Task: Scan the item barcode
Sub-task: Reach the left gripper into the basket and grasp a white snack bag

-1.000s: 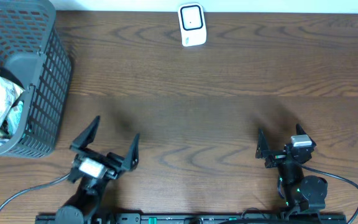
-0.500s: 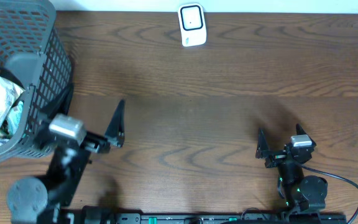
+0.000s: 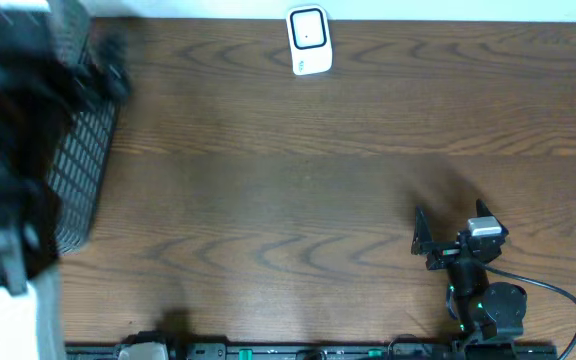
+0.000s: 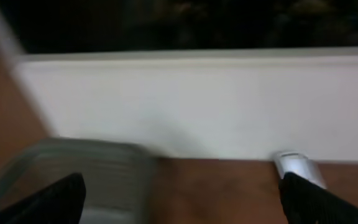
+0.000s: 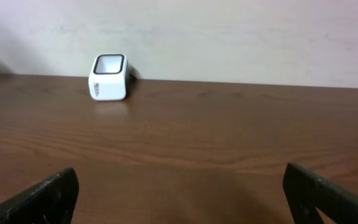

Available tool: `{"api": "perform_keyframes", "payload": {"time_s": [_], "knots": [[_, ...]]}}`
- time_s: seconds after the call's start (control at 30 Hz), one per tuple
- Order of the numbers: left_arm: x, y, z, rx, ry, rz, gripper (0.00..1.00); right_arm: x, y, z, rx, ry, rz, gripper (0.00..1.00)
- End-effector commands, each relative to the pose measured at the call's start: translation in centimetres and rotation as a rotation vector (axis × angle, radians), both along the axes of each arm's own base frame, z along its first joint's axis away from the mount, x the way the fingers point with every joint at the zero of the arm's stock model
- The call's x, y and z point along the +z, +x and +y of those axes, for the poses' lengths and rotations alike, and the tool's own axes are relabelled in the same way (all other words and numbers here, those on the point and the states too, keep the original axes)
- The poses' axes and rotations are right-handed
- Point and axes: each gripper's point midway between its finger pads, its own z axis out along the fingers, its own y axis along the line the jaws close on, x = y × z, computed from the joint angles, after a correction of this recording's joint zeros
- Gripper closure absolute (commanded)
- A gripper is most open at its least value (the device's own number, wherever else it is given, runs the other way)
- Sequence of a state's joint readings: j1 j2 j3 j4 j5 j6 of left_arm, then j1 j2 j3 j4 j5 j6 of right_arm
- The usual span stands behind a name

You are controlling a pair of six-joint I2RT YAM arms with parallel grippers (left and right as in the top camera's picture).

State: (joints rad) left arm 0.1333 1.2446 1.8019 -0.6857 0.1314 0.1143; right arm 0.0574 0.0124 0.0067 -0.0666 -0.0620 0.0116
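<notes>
Left gripper (image 4: 182,183) and right gripper (image 3: 450,225) both gape empty above the table (image 3: 288,200). Basket (image 3: 80,170) sits left, scanner (image 3: 308,42) at the back. Any item is hidden, probably in the basket; softness and hold cannot be judged.

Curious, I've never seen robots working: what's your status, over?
Left gripper open, over basket. Right gripper open, empty. Item hidden behind arm. Scanner unobstructed.

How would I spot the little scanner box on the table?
Look at the brown wooden table, along its far edge by the pale wall. Near the middle stands a small scanner. Unlike the dark mesh basket at the left, it is white with a black-rimmed window.
</notes>
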Motion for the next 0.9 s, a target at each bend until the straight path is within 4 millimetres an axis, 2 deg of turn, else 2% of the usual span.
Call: {"api": "perform_keyframes", "payload": {"time_s": [0.0, 0.07, 0.17, 0.23, 0.33, 0.47, 0.5, 0.6, 0.73, 0.83, 0.87], "knots": [[1.4, 2.4, 7.6, 0.211, 0.088, 0.029, 0.02, -0.1, 0.0, -0.1, -0.005, 0.009, 0.003, 0.01], [0.7, 3.4, 12.2, 0.342, 0.109, 0.042, 0.02, -0.1, 0.0, -0.1, -0.005, 0.009, 0.003, 0.01], [-2.3, 3.3, 18.2, 0.534, 0.120, 0.134, 0.02, -0.1, 0.0, -0.1, -0.005, 0.009, 0.003, 0.01], [-4.7, 3.0, 20.9, 0.608, 0.139, 0.217, 0.02, -0.1, 0.0, -0.1, -0.005, 0.009, 0.003, 0.01], [-8.6, 3.4, 23.7, 0.643, 0.125, 0.310, 0.02, -0.1, 0.0, -0.1, -0.005, 0.009, 0.003, 0.01], [-14.2, 4.4, 25.7, 0.613, 0.171, 0.470, 0.02, -0.1, 0.0, -0.1, -0.005, 0.009, 0.003, 0.01], [-16.8, 5.0, 26.1, 0.578, 0.208, 0.545, 0.01, -0.1, 0.0, -0.1, -0.005, 0.009, 0.003, 0.01], [-20.6, 5.4, 26.7, 0.525, 0.257, 0.650, 0.01, -0.1, 0.0, -0.1, -0.005, 0.009, 0.003, 0.01], [-24.9, 4.8, 27.5, 0.459, 0.310, 0.786, 0.01, -0.1, 0.0, -0.1, -0.005, 0.009, 0.003, 0.01], [-27.9, 3.7, 28.0, 0.416, 0.321, 0.885, 0.02, -0.1, 0.0, -0.1, -0.005, 0.009, 0.003, 0.01], [-29.5, 2.8, 28.5, 0.407, 0.314, 0.929, 0.02, -0.1, 0.0, -0.1, -0.005, 0.009, 0.003, 0.01]]}}
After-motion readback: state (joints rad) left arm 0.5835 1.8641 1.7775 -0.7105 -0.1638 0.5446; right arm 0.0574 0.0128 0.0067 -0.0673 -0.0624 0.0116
